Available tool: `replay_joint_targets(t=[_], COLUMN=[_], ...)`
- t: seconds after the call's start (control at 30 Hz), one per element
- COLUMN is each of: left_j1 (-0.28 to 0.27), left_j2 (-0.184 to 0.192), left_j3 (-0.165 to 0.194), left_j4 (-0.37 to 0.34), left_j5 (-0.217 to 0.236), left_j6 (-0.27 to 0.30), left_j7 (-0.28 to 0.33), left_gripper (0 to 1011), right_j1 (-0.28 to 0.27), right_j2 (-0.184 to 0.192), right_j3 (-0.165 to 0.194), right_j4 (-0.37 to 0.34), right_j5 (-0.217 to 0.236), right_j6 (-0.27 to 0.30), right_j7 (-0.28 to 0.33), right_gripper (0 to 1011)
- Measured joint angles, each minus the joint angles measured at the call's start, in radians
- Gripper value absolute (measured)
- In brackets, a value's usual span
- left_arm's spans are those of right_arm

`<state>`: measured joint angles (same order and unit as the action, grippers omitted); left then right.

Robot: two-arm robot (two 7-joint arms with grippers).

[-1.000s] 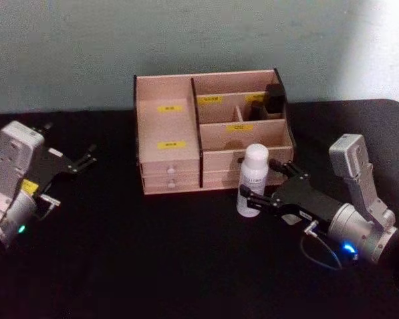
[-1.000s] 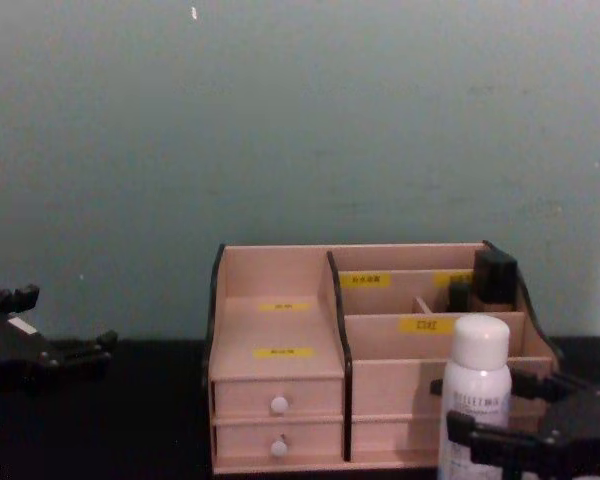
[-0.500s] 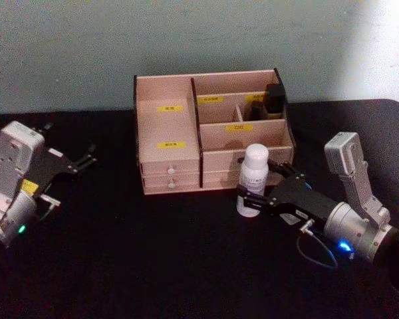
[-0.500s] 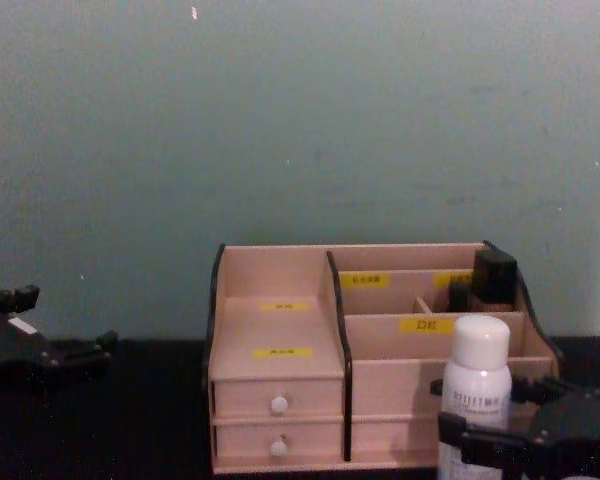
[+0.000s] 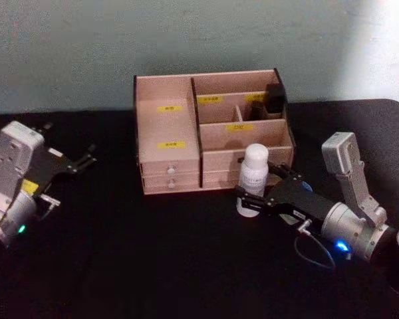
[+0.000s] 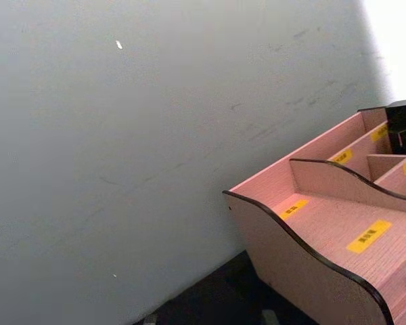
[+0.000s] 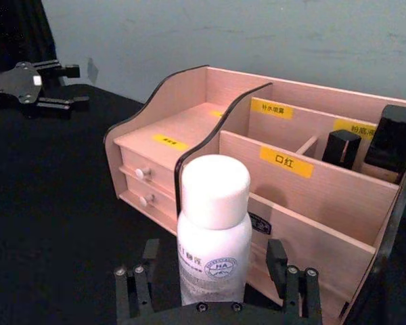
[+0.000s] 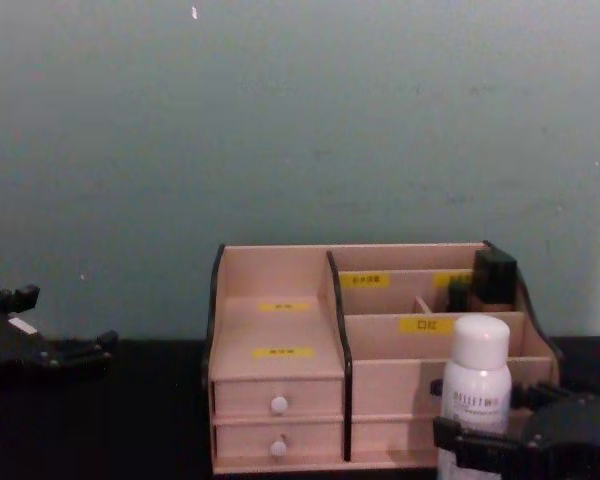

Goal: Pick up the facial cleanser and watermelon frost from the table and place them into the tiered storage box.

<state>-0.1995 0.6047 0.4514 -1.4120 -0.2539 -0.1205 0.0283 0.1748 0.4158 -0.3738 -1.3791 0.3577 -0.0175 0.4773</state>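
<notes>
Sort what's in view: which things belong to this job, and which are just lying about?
Job: white bottle, standing in front of the tiered storage box; right gripper, fingers open around the bottle.
Not involved: left gripper, parked far left; black containers already in the box's back compartment.

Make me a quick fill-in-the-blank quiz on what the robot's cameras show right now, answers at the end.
The right claw is open around an upright bottle with a ____ cap.
The bottle stands on the table in ____ of the tiered storage box.
The box's labels are ____.
The left claw hangs open at the table's ____ side.
Answers: white; front; yellow; left.
</notes>
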Motion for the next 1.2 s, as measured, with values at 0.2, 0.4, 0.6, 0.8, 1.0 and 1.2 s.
replay_joint_targets(t=[0.2,0.4,0.6,0.8,1.0,1.2], left_j1=[0.0,0.0,0.0,0.0,0.0,0.0], left_j2=[0.0,0.0,0.0,0.0,0.0,0.0], left_j3=[0.0,0.0,0.0,0.0,0.0,0.0], left_j4=[0.0,0.0,0.0,0.0,0.0,0.0], left_j5=[0.0,0.0,0.0,0.0,0.0,0.0], left_j6=[0.0,0.0,0.0,0.0,0.0,0.0], left_j7=[0.0,0.0,0.0,0.0,0.0,0.0], left_gripper=[1001,1001,1001,1001,1001,1001], right_j1=[0.004,0.006,0.006,0.005,0.005,0.004], right_j2=[-0.002,-0.003,-0.002,-0.002,-0.002,-0.002], right_j3=[-0.002,-0.004,-0.003,-0.003,-0.003,-0.002], right_j4=[0.008,0.012,0.011,0.01,0.01,0.009], right_j5=[0.003,0.004,0.004,0.004,0.004,0.004], right_j6=[0.004,0.005,0.005,0.004,0.004,0.004], right_j7=[0.0,0.002,0.002,0.002,0.002,0.001], right_gripper=[1003,1003,1002,1002,998,868])
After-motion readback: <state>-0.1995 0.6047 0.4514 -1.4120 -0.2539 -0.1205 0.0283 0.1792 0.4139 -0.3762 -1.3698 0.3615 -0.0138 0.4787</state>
